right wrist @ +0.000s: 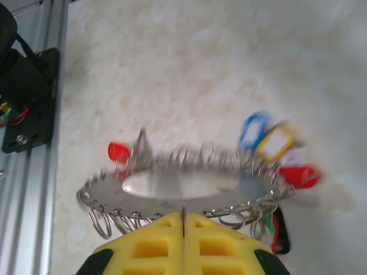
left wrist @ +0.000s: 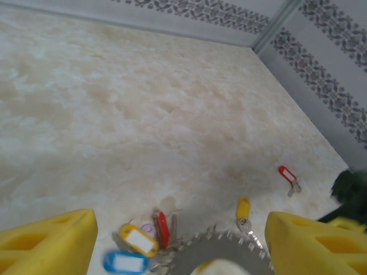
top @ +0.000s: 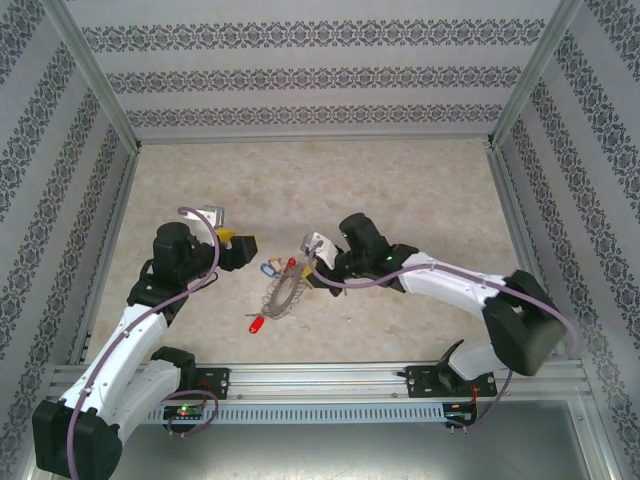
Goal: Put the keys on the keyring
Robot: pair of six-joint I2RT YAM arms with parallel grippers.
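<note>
My right gripper (right wrist: 183,216) is shut on the rim of the keyring (right wrist: 189,186), a grey metal ring fringed with wire loops and coloured tags. In the top view the right gripper (top: 315,262) holds the keyring (top: 285,292) at mid table. A key with a red tag (top: 257,323) lies on the table by the ring's near end; the same red tag (left wrist: 288,175) lies apart from the ring. A key with a yellow tag (left wrist: 243,209) sits against the keyring (left wrist: 223,252); I cannot tell whether it is attached. My left gripper (left wrist: 180,220) is open, left of the ring, nothing between its fingers.
Blue (left wrist: 126,262), yellow (left wrist: 137,238) and red (left wrist: 162,226) tags bunch at the ring's far end. The aluminium rail (top: 320,380) carrying the arm bases runs along the near edge. Patterned walls (top: 320,80) enclose the marbled table (top: 400,190).
</note>
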